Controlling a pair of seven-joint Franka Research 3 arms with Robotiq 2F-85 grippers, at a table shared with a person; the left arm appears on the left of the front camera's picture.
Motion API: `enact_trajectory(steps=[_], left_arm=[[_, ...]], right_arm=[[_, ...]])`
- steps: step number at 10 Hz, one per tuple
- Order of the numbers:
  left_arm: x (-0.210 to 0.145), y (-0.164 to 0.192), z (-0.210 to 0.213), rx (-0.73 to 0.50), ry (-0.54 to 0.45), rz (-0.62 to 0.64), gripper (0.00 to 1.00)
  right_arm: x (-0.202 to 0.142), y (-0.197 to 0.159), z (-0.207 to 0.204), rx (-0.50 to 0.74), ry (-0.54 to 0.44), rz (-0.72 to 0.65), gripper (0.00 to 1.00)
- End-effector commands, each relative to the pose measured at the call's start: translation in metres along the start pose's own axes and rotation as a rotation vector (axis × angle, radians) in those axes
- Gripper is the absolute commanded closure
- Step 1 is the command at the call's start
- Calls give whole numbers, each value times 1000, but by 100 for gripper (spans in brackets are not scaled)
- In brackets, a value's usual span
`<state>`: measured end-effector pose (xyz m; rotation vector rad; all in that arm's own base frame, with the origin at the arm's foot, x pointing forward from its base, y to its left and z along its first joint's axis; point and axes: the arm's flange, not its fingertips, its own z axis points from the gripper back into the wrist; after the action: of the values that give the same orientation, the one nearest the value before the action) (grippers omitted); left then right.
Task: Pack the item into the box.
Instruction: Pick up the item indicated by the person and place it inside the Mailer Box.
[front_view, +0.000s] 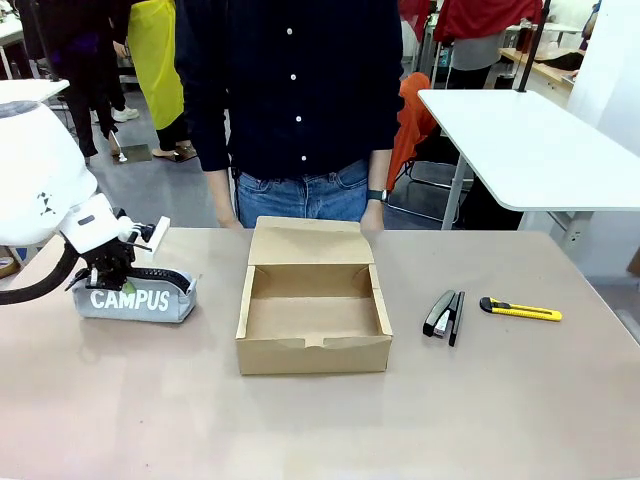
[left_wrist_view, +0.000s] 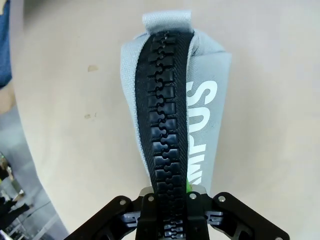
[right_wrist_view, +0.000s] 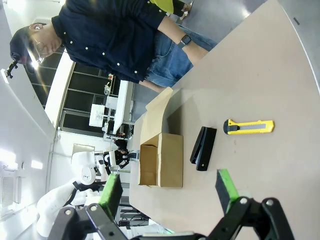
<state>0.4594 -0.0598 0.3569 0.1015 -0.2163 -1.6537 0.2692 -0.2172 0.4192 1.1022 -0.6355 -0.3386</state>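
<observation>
Grasping was the step in hand, by my reading: the left gripper (front_view: 108, 268) stood over the pouch (front_view: 140, 298) at the left side of the table (front_view: 320, 430). Its jaws were pinched tight on the dark zipper ridge near one end, with a sliver of green pad peeking past the fabric in the left wrist view. The pouch seemed to rest flat on the tabletop, well left of the box (front_view: 313, 356), its "CAMPUS" lettering facing the robot's side. As far as I could tell, no lift had begun.

The next move, I judged, called for a rise high enough to carry the free end over the box's left wall, then a sweep rightward and a lowering into the open tray. Held by one end, soft fabric would likely droop, so clearance mattered.

Room looked generous. Bare tabletop lay between pouch and box, and the box interior was larger than the pouch. The lid flap stood folded back on the far side, towards the person (front_view: 300, 100), one of whose hands hung just behind the flap's corner. The right gripper (right_wrist_view: 169, 190) hung above the table with jaws wide, holding nothing. The stapler (front_view: 443, 314) and yellow utility knife (front_view: 520, 310) lay right of the box, off the likely path.
</observation>
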Motion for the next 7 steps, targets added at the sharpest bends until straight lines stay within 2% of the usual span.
enact_trajectory(steps=[1,3,4,5,6,7], left_arm=[[-12,-4,43,-89,-144,-1,100],[-24,-9,93,-92,-202,35,100],[-22,-19,109,-69,-163,79,100],[-21,-35,116,-18,-146,46,100],[-17,-15,94,-80,-180,44,100],[-17,-15,94,-80,-180,44,100]], right_arm=[[3,-2,-1,22,-19,27,0],[3,-2,-1,22,-19,27,0],[3,-2,-1,22,-19,27,0],[3,-2,-1,22,-19,27,0],[3,-2,-1,22,-19,27,0],[3,-2,-1,22,-19,27,0]])
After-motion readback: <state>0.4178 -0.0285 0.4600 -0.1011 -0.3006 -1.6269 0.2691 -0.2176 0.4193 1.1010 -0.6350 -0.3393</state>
